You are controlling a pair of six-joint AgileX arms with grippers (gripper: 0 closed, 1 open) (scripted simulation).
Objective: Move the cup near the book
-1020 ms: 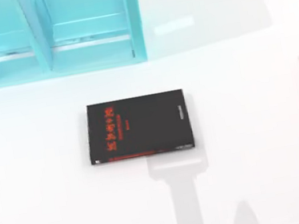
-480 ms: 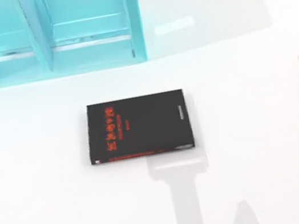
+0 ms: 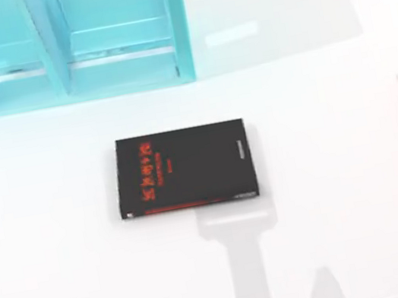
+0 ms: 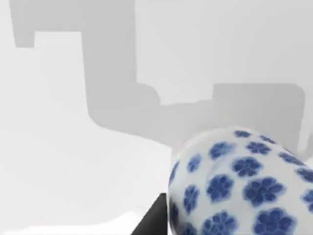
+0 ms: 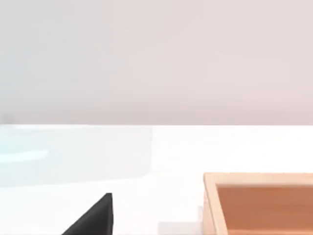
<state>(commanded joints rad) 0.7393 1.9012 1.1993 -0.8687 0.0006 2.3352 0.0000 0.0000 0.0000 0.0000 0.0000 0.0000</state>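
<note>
Teal shelf (image 3: 61,46) behind the black book (image 3: 185,168), well apart from it; book flat on the white table (image 3: 335,133). Close before the left wrist camera, blue-flowered cup (image 4: 239,186) beside a dark finger (image 4: 152,218); grip impossible to tell. Wooden box (image 5: 259,203) seen from the right wrist.

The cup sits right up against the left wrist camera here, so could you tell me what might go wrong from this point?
1. The cup shows beside a dark finger, yet the hold itself is not visible, so it may slip or tip.
2. The book lies flat mid-table; a low approach could clip its edge and push it.
3. The blue shelf stands behind the book, so overshooting may strike it.
</note>
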